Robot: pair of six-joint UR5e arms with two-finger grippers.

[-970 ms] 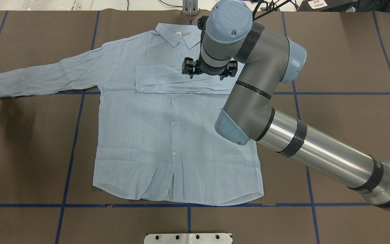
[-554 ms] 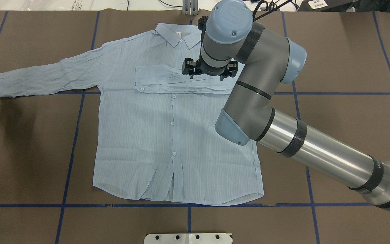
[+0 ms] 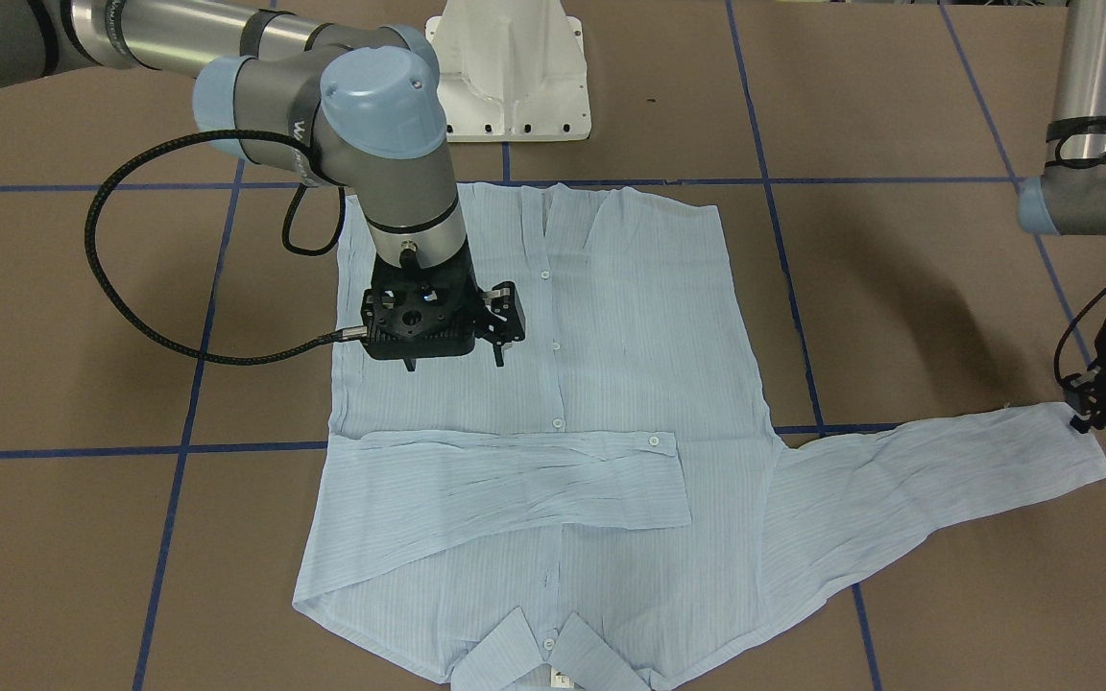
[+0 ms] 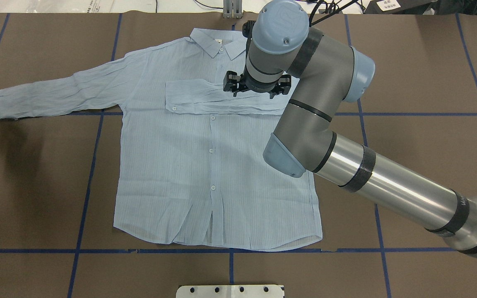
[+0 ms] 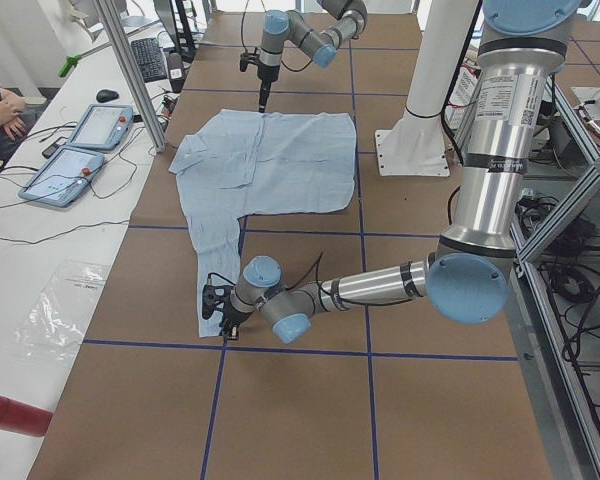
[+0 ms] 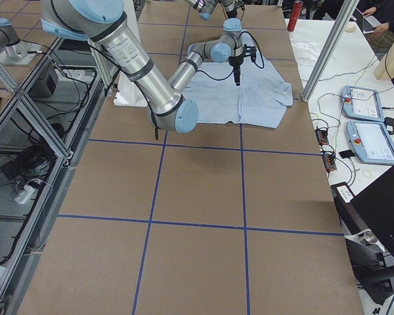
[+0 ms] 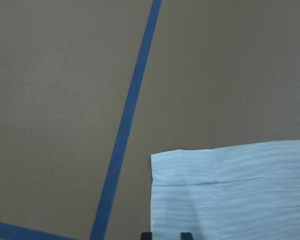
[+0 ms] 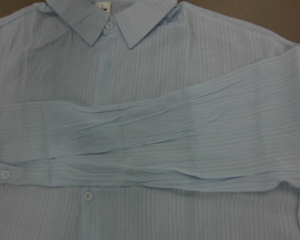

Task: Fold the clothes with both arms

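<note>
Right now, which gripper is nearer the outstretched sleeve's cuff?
Left. The left gripper sits at the cuff; the right gripper hangs over the shirt, far from it.

Bright, even overhead light; soft shadows, sharp focus

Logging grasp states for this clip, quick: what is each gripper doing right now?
Left gripper: at the sleeve cuff of the shirt; part open.
Right gripper: open, empty, above the shirt.

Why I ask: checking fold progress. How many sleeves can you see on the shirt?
2. One sleeve lies folded across the shirt's chest, near the right gripper; the other lies stretched out on the table, its cuff at the left gripper.
</note>
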